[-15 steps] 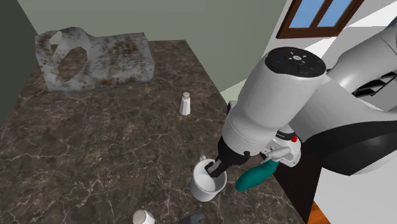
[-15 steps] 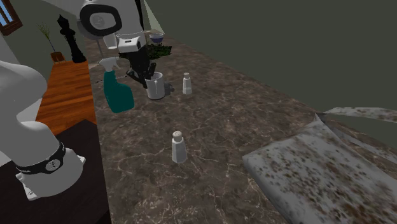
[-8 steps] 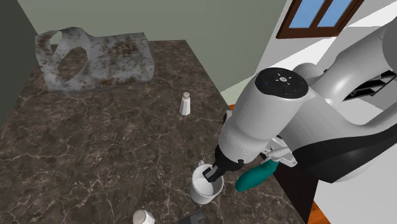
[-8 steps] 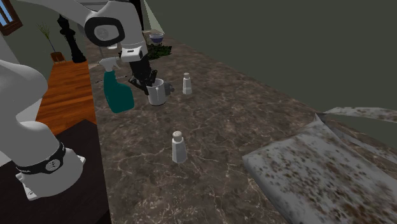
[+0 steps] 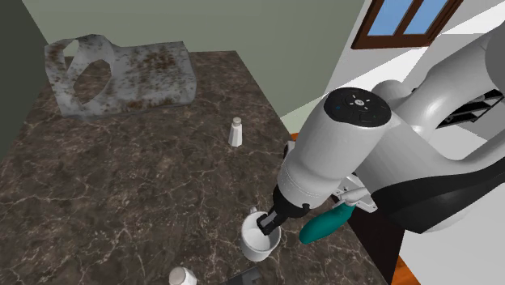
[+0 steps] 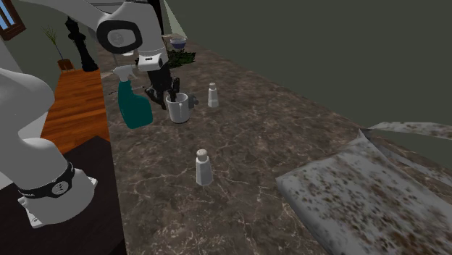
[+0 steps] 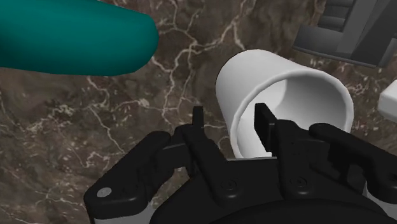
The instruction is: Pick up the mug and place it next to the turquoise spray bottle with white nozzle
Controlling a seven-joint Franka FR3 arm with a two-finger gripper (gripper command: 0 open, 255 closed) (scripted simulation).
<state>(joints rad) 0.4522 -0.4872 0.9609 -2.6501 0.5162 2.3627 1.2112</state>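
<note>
The white mug (image 5: 257, 241) stands upright on the dark marble counter (image 5: 146, 194), close beside the turquoise spray bottle (image 5: 324, 225), which is upright with its white nozzle under the arm. From the second exterior view the mug (image 6: 178, 109) sits just to the right of the bottle (image 6: 132, 106), handle turned away from it. My gripper (image 5: 268, 222) reaches down over the mug's rim. In the wrist view my gripper (image 7: 230, 116) is open: one finger is inside the mug (image 7: 292, 95), the other outside its wall with a small gap showing. The bottle's body (image 7: 70, 38) lies past the outside finger.
A white shaker (image 5: 235, 132) stands farther along the counter, and another (image 6: 203, 166) nearer the stand. A large mottled grey object (image 5: 121, 73) occupies the far end. A dark grey item (image 7: 347, 32) lies just beyond the mug. The counter's edge runs right behind the bottle.
The mug has come down onto the counter beside the bottle, shifting slightly away from it. My fingers, shut on its rim wall before, have now parted.
</note>
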